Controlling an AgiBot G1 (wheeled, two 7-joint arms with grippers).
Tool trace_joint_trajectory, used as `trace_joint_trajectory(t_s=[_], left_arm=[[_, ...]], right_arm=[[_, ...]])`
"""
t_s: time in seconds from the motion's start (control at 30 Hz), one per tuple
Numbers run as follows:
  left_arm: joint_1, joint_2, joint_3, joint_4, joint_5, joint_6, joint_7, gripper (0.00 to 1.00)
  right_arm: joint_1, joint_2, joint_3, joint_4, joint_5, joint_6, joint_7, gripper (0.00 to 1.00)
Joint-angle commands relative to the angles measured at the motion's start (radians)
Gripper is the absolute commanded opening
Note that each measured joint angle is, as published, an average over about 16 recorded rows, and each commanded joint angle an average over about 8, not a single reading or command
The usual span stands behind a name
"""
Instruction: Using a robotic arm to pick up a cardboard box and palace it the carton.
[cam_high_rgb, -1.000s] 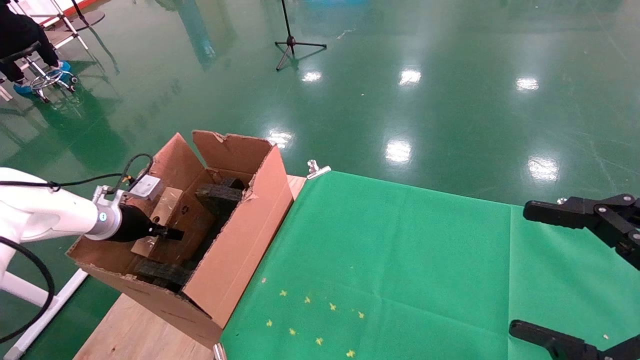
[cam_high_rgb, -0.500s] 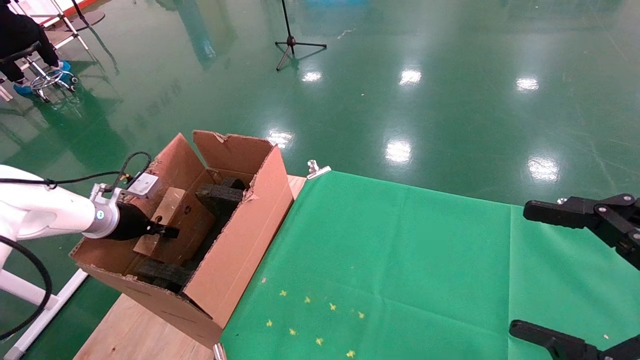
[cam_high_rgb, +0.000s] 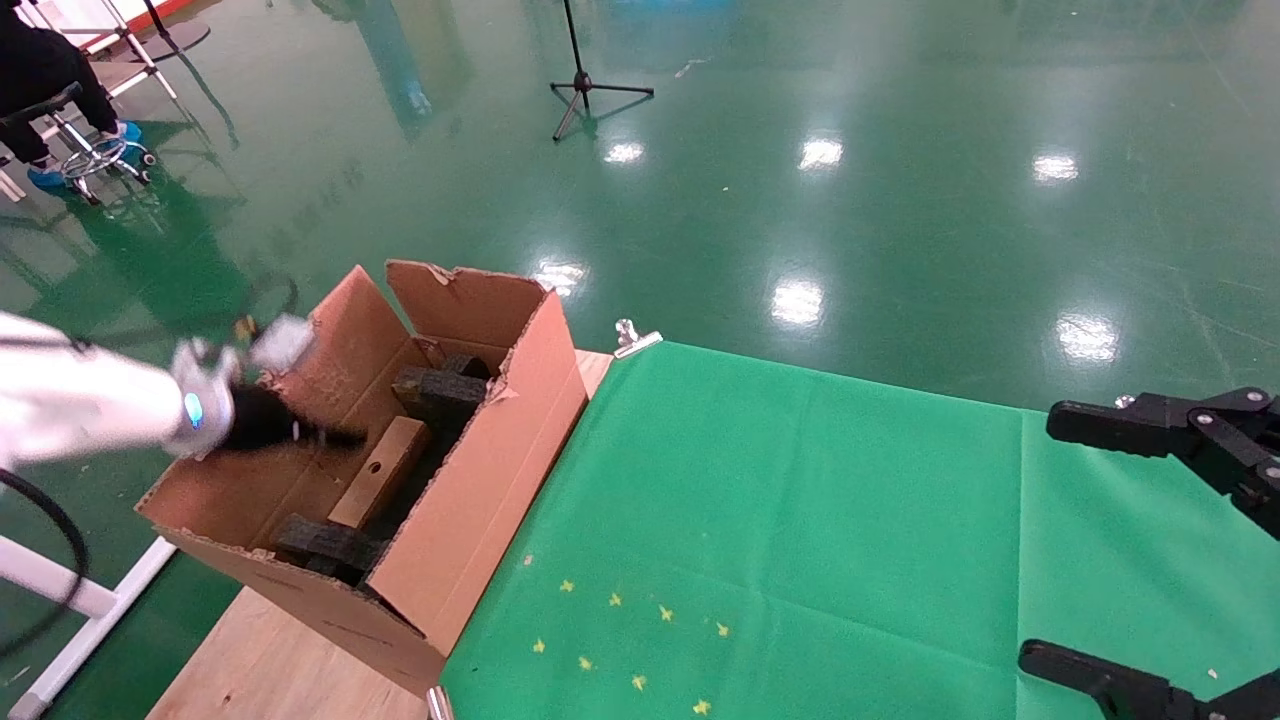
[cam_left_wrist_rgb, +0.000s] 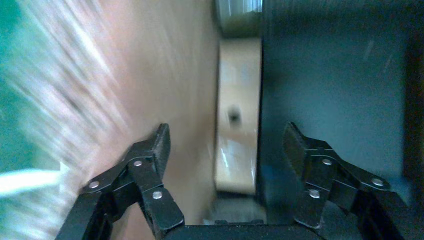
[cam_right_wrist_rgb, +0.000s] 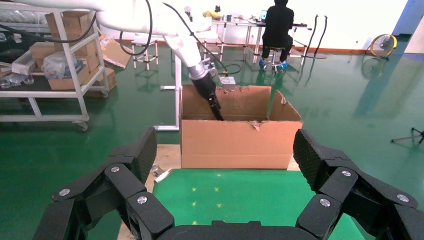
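Reddish-brown cardboard box (cam_high_rgb: 382, 486), small round hole on its upper face, lying inside the carton (cam_high_rgb: 470, 500) between black foam pieces (cam_high_rgb: 438, 392). Left claw (cam_high_rgb: 335, 437) above the carton's interior, apart from the box. Green cloth (cam_high_rgb: 800, 520) over a wooden counter (cam_high_rgb: 270, 665), glossy green floor (cam_high_rgb: 800, 150) beyond. Half a second earlier: box leaning higher by the claw, now dropped lower.

Left wrist: claw (cam_left_wrist_rgb: 225, 150) spread wide, empty; box (cam_left_wrist_rgb: 237, 130) below beside dark foam.

Right wrist: right claw (cam_right_wrist_rgb: 222, 165) wide, empty, parked over the cloth, facing the carton (cam_right_wrist_rgb: 240, 137).
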Motion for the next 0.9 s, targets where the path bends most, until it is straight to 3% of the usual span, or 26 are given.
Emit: trace_joint_trajectory(t_s=[0.03,0.23,0.47,0.9], left_arm=[[-0.017,-0.007,-0.004,-0.012,-0.005,-0.004,0.013,1.0],[-0.064,-0.132,-0.085,-0.173,-0.123,0.08,0.102,1.0],[-0.084,-0.221,-0.119,-0.335,-0.169,0.105,0.11,1.0],[-0.084,-0.236,-0.124,-0.383,-0.165,0.101,0.109,1.0]], right_arm=[[0.0,0.0,0.0,0.0,0.0,0.0,0.0,1.0],[0.0,0.0,0.0,0.0,0.0,0.0,0.0,1.0],[0.0,0.0,-0.001,0.0,0.0,0.0,0.0,1.0],[0.0,0.0,-0.001,-0.001,0.0,0.0,-0.001,1.0]])
